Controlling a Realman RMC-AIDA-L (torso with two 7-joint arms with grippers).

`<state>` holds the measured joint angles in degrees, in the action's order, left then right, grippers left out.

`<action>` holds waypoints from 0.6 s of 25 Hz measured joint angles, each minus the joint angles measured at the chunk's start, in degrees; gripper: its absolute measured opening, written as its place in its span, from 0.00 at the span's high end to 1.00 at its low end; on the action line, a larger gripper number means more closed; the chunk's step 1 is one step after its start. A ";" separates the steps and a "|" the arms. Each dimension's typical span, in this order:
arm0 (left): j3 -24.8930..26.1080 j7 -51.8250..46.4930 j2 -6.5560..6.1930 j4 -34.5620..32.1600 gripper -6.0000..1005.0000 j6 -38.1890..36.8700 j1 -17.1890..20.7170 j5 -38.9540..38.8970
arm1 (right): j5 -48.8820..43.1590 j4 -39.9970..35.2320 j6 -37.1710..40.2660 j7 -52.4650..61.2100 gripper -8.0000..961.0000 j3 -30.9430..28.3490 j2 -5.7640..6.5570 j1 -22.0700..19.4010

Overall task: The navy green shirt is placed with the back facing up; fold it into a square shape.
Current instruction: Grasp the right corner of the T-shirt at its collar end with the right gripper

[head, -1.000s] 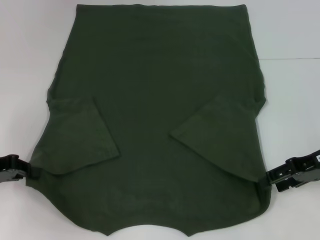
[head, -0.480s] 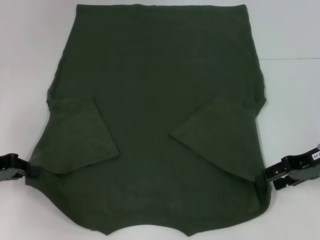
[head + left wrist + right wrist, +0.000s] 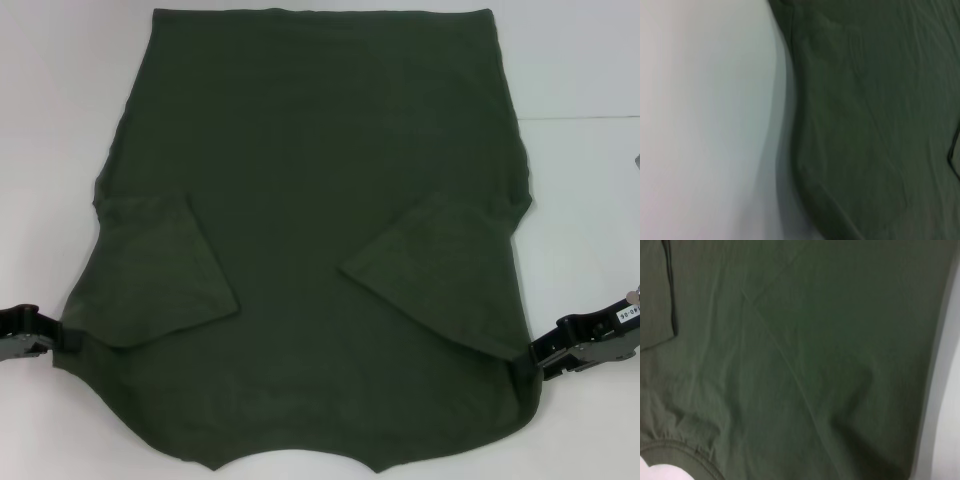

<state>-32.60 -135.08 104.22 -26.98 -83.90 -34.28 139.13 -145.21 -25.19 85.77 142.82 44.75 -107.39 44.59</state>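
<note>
With both sleeves already turned in over the back, the navy green shirt (image 3: 320, 240) lies flat on the white surface (image 3: 580, 70), hem at the far side and collar toward the robot. The left end effector (image 3: 62, 340) sits at the shirt's left shoulder edge, the right end effector (image 3: 527, 362) at the right shoulder edge, each touching the cloth; the left has closed on fabric, but I cannot tell whether the right has. From where I stand, the step in hand looks like taking the two shoulder corners. To do it well, both should pinch all layers, lift together evenly, and carry the near edge straight toward the hem without skewing.
</note>
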 joint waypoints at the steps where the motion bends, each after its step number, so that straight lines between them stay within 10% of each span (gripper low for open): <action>1: 0.00 0.00 0.00 0.00 0.95 -0.01 -0.02 0.00 | 0.00 -0.01 0.00 0.00 0.50 0.00 0.00 0.00; 15: -0.01 0.00 -0.02 0.00 0.95 -0.04 0.01 0.00 | 0.04 -0.33 -0.03 -2.19 0.62 0.96 -0.05 -0.11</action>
<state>-32.61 -135.08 104.20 -26.98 -83.94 -34.27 139.13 -145.17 -25.53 85.73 140.63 45.72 -107.43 44.49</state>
